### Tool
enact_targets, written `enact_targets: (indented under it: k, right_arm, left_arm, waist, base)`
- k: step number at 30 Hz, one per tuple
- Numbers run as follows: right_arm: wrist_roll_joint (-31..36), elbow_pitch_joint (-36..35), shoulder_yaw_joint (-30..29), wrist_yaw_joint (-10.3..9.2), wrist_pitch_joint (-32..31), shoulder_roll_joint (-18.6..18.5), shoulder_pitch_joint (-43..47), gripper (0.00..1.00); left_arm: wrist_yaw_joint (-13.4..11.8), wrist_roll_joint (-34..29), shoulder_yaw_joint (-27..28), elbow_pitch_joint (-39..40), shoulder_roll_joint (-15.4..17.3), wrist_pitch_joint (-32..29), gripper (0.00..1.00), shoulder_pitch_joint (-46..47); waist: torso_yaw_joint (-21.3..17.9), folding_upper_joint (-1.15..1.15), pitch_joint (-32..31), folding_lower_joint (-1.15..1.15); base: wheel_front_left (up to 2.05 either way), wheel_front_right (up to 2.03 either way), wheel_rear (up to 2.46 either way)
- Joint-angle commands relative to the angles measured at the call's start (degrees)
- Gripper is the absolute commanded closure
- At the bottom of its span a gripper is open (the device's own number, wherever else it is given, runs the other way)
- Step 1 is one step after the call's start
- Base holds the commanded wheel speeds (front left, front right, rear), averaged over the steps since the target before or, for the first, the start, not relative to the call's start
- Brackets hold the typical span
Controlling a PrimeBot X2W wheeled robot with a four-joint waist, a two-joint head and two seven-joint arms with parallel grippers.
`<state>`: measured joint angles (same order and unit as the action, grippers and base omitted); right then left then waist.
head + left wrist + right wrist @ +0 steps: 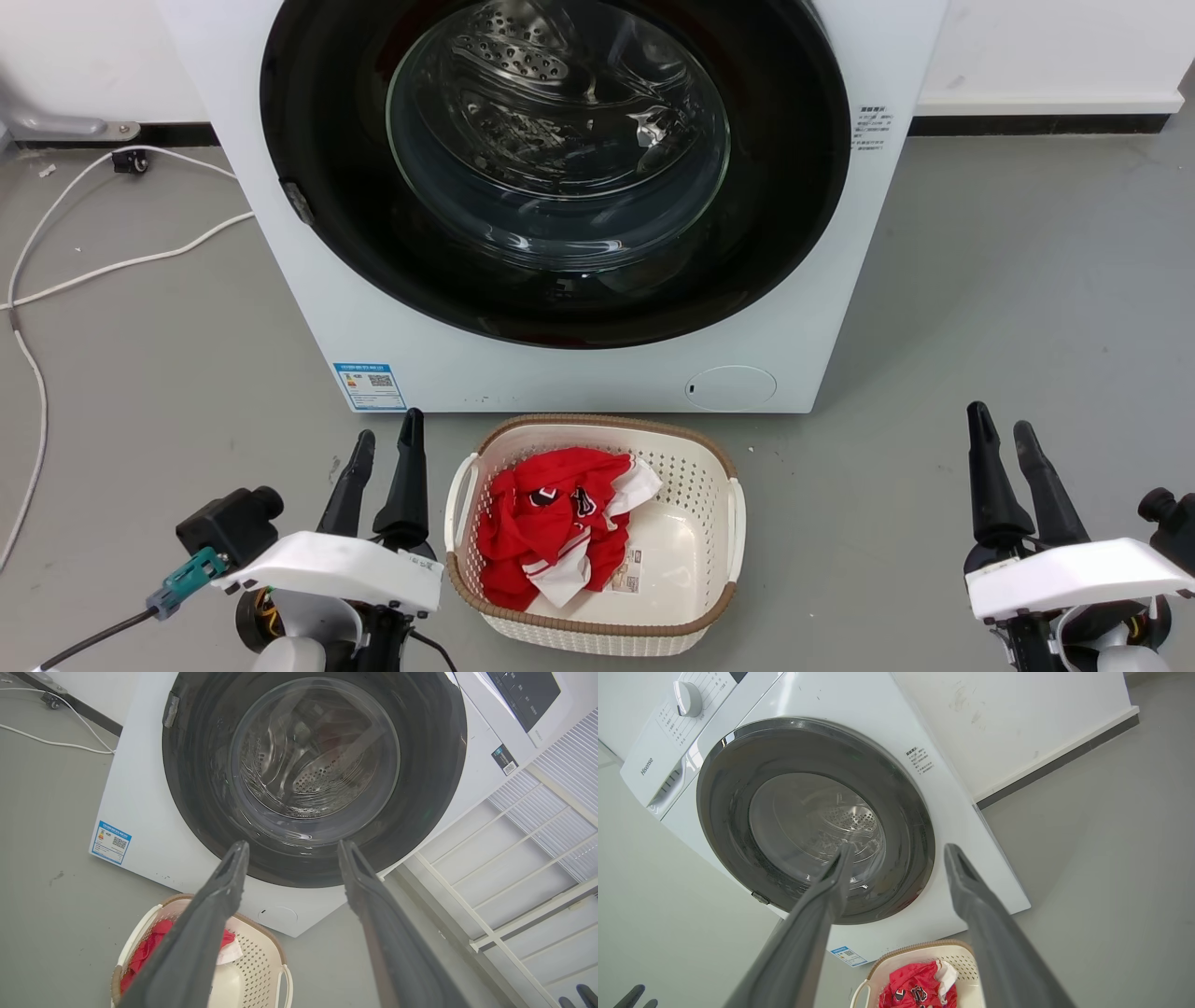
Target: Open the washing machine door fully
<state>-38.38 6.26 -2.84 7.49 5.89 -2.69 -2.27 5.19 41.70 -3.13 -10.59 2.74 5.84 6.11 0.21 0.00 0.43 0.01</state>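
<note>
Clearly, the washing machine door (557,149) stood shut ahead at twelve o'clock; its grey catch (299,203), at the rim's nine o'clock, seemed nearer my left fingers (408,476), spread apart like my right fingers (990,476).

Laundry area: white washing machine (560,378), basket (695,476) of clothes (541,523)
</note>
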Motion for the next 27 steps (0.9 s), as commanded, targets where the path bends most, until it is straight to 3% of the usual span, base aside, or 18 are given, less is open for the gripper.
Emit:
enact_targets:
  k: [1, 27]
  right_arm:
    - [2.15, -1.04, 0.24, 0.00, 0.58, -0.18, -0.22, 0.00]
    - [18.58, -2.01, 1.13, 0.00, 4.51, -0.23, 0.74, 0.00]
  left_arm:
    - [-0.20, -2.03, -0.24, 0.64, 0.15, 0.65, 0.00, 1.24]
    - [-1.92, -16.15, -2.32, 0.82, 0.17, 4.60, 0.00, 1.21]
  waist:
    - [0.02, 0.00, 0.00, 0.00]
    - [-0.07, 0.00, -0.15, -0.01]
  base:
    - [0.00, 0.00, 0.00]
    - [0.00, 0.00, 0.00]
